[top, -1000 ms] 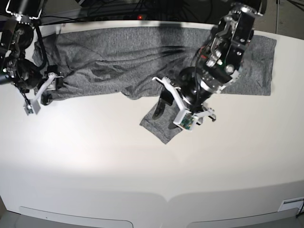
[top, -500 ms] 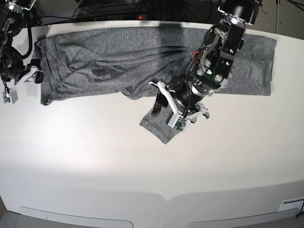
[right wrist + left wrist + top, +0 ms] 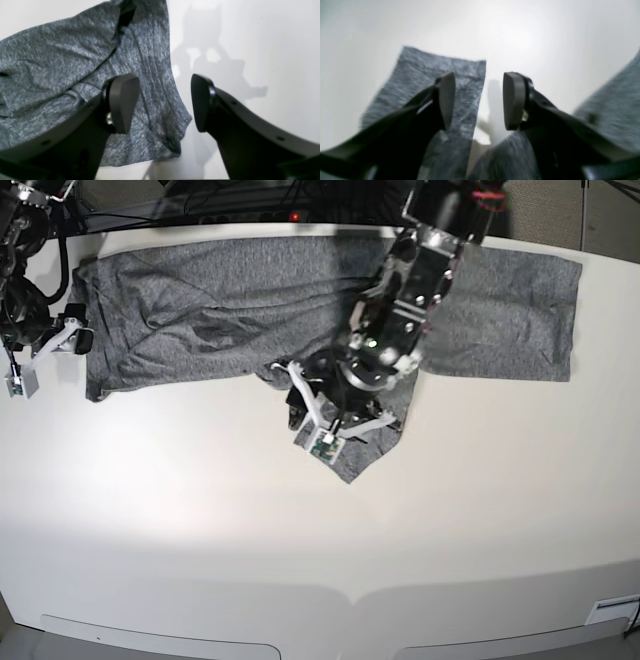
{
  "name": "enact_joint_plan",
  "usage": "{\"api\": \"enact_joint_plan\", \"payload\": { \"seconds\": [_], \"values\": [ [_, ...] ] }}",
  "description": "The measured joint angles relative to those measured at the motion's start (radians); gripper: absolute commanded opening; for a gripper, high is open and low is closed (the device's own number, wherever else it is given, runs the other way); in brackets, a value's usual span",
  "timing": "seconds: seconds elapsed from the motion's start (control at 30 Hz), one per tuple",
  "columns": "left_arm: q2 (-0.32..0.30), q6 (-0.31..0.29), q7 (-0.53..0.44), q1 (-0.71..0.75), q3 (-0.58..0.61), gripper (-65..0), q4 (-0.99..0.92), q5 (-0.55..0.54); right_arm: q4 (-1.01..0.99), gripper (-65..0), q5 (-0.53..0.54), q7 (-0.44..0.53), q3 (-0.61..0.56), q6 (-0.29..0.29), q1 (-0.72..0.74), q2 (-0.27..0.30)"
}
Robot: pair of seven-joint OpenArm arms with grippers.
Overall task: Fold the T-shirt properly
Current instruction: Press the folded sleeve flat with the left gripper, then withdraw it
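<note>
A white table (image 3: 200,510) holds the grey T-shirt (image 3: 220,300), spread wide along its far edge, one sleeve trailing forward. Folding looks barely begun. The left gripper (image 3: 335,415) hovers over that sleeve, fingers spread; the right gripper (image 3: 40,365), also spread, waits beside the shirt's corner. No containers appear.

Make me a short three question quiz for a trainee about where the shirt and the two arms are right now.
1. True or false: the left gripper grips the T-shirt.
2. Which part of the shirt lies under the left gripper? A) the sleeve end B) the collar C) a pocket
3. Fill in: the right gripper sits at the shirt's ____ corner on the white table.

Key: 1 false, its fingers stand apart over the cloth; 2 A; 3 near left in the base view.
</note>
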Motion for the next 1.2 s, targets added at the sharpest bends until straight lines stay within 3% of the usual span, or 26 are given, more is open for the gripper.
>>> {"api": "enact_joint_plan", "payload": {
  "seconds": [0.1, 0.27, 0.5, 0.6, 0.77, 1.0, 1.2],
  "values": [
    [-0.006, 0.068, -0.006, -0.072, 0.02, -35.0, -0.109, -0.003, 0.0, -28.8, 0.0, -0.001, 0.0, 0.0, 0.0, 0.0],
    [-0.01, 0.071, -0.019, -0.144, 0.025, -35.0, -0.218, -0.039, 0.0, -28.8, 0.0, 0.0, 0.0, 0.0, 0.0, 0.0],
    [-0.008, 0.069, -0.026, -0.143, 0.06, -36.4, -0.222, -0.09, 0.0, -28.8, 0.0, 0.0, 0.0, 0.0, 0.0, 0.0],
    [-0.008, 0.067, -0.026, -0.143, 0.092, -42.9, -0.222, -0.09, 0.0, -28.8, 0.0, 0.0, 0.0, 0.0, 0.0, 0.0],
    [-0.008, 0.067, -0.032, -0.135, 0.098, -65.0, -0.222, -0.092, 0.0, -28.8, 0.0, -0.021, 0.0, 0.0, 0.0, 0.0],
    [-0.008, 0.068, -0.031, -0.135, 0.098, -65.0, -0.22, -0.093, 0.0, -28.8, 0.0, -0.02, 0.0, 0.0, 0.0, 0.0],
    [-0.015, 0.076, 0.2, -0.126, 0.098, -65.0, -0.004, -0.147, 0.0, -28.8, 0.0, 0.006, 0.0, 0.0, 0.0, 0.0]
  ]
}}
